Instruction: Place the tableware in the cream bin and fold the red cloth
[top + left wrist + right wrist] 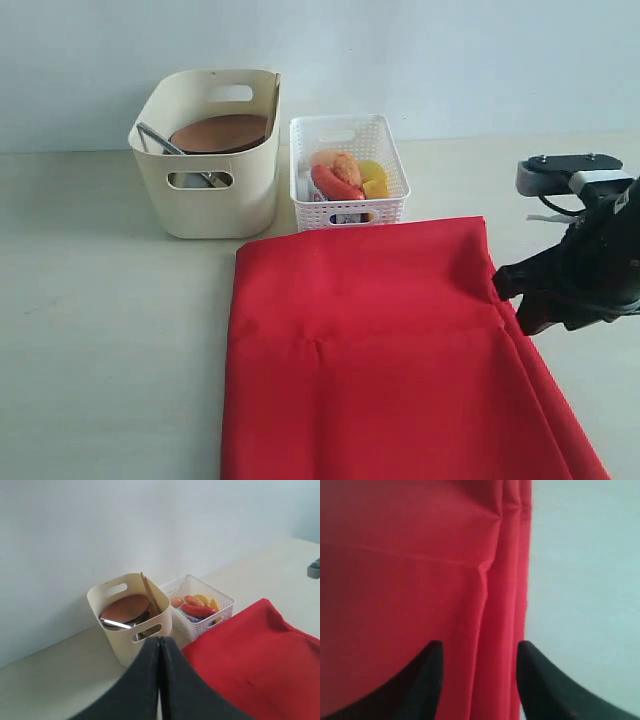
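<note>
The red cloth [380,350] is lying spread on the pale table [100,330] in front of both containers, its far edge reaching the foot of the white lattice basket [350,205] and its near part running out of the exterior view. A faint crease is crossing its middle, and narrow pleats are running along its right-hand border.

The right gripper [510,290] is hovering low at that border; in its wrist view the right gripper [480,647] is showing its jaws released and parted, straddling the pleated edge without pinching it.

The cream bin [205,190] is standing left of the basket, just beside it. It is holding the round brown plate [220,132], a silvery utensil [160,138] leaning beside the plate, and the wooden chopsticks [150,597] propped against the wall. The basket is carrying orange, red and yellow foods [345,175].

The left gripper [160,680] is hanging above the table with its jaws clenched together on nothing, facing the bin
</note>
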You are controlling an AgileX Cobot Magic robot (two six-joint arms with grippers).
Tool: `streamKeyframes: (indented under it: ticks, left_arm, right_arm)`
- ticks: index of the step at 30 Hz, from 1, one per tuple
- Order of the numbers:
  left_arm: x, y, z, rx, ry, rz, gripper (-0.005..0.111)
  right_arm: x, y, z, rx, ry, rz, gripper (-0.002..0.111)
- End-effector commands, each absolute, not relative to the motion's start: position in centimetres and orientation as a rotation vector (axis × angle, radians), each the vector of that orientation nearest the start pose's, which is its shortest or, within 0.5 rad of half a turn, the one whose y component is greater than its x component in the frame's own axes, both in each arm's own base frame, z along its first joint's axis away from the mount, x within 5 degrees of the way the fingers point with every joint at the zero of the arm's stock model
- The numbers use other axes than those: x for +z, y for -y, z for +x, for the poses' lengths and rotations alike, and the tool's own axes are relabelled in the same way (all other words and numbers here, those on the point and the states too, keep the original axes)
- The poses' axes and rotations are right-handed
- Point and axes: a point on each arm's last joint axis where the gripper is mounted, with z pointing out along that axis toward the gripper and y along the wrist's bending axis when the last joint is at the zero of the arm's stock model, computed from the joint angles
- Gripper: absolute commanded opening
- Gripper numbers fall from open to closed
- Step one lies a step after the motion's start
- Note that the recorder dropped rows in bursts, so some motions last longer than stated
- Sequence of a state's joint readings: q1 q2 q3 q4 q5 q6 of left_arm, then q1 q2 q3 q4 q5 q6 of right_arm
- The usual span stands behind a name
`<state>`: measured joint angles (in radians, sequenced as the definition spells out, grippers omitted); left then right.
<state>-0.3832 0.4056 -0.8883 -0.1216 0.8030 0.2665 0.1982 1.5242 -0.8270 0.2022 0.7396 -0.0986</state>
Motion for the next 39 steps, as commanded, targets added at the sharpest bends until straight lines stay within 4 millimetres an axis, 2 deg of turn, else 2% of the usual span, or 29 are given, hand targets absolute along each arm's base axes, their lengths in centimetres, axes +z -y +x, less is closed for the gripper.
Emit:
streamKeyframes:
  ticks: [1,7,16,21,28,39]
  left_arm:
    - [37.0,1.4,2.9,-0.186,-1.76,0.498,0.0]
    - [33.2,1.3,2.8,-0.226,-1.747,0.437,0.0]
    - [30.0,1.9,4.5,-0.264,-1.633,0.364,0.0]
    - [28.3,2.2,5.4,-0.275,-1.56,0.335,0.0]
    - [27.7,2.3,5.6,-0.275,-1.551,0.331,0.0]
    - [27.6,2.3,5.6,-0.275,-1.553,0.332,0.0]
  right_arm:
    - [19.0,-6.3,26.4,0.44,-2.894,-0.223,0.064]
    - [16.7,-6.2,27.1,0.446,-2.953,-0.201,0.077]
    - [13.4,-6.1,28.0,0.41,-3.01,-0.173,0.077]
    - [12.4,-6.1,28.2,0.403,-3.03,-0.161,0.077]
    - [11.8,-6.1,28.2,0.412,-3.043,-0.174,0.077]
    - [11.5,-6.3,28.3,0.437,-3.039,-0.218,0.074]
